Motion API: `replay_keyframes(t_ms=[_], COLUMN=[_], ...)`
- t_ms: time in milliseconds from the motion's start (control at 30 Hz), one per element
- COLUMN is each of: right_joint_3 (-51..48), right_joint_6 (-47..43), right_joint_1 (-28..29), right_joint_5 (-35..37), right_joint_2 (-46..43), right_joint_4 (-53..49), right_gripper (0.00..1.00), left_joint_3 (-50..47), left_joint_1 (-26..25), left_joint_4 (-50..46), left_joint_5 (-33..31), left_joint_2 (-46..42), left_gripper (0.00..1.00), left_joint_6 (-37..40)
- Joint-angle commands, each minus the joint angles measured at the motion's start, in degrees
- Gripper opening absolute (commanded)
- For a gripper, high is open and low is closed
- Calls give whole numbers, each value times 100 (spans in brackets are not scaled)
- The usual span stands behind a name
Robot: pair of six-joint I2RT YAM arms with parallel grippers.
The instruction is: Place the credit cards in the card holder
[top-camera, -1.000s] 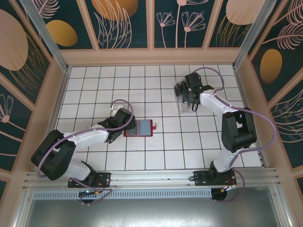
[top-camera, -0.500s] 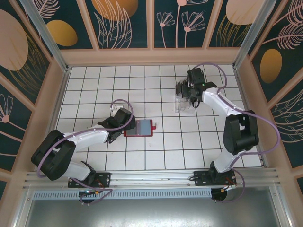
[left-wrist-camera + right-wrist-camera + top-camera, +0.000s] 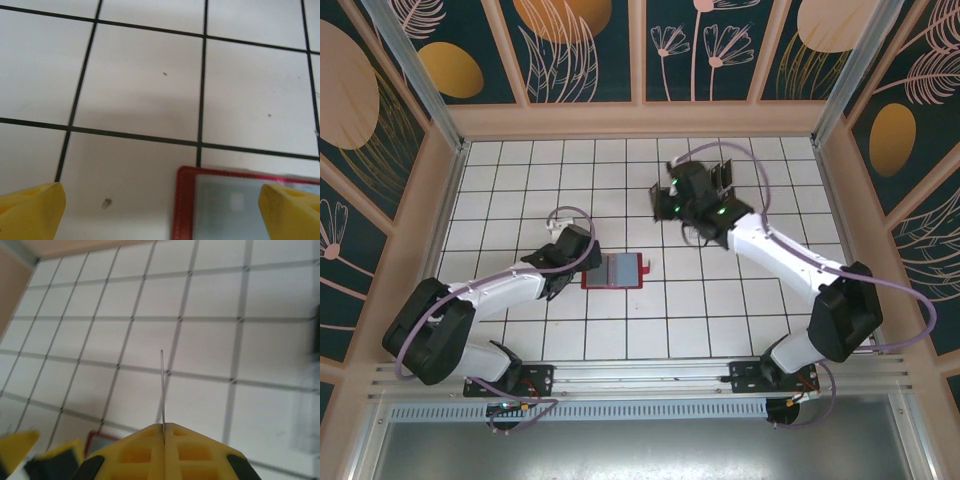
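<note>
Yellow right gripper [image 3: 164, 427] pinches edge-on card [image 3: 162, 387], apparently.

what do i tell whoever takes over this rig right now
left tool: open, empty, low at the card holder's edge.
right tool: shut on one credit card, held edge-on above the tiled table, short of the holder.
holder: lying open and flat near mid-table.
done: one card picked up.
left: carry it over, slide it in, then any remaining cards. Can't tell if a card is already inside.
</note>
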Motion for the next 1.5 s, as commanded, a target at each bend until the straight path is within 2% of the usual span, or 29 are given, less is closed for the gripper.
replay_keyframes(t_ms=[0,167,400,900,1167,1333,1467], right_joint_3=[-496,-712,-886,-1231,-1874,-2253,-2382], right_joint_6=[1013,1703,2149,2425,2322,2007,1506], right_joint_1=[623,1517,1961,2028,1861,1557,1231], right_joint_5=[212,887,1675,1776,1803,1542,1031], right_joint_2=[163,772,1231,1782,1494,1200,1116], right_joint_4=[1067,1784,2013,2143,2121,2256,2436], right_gripper=[0,0,0,0,0,0,0], left_joint_3=[165,262,195,50,36,-28,-85], left_joint_1=[356,589,598,599,598,599,598], left_joint_4=[-164,-246,-304,-295,-343,-344,-394], left_joint_5=[-3,61,163,226,348,510,602], left_joint_2=[-192,-371,-518,-652,-677,-762,-859], left_gripper=[99,98,98,99,98,99,99], left_joint_6=[-48,54,67,40,42,70,100])
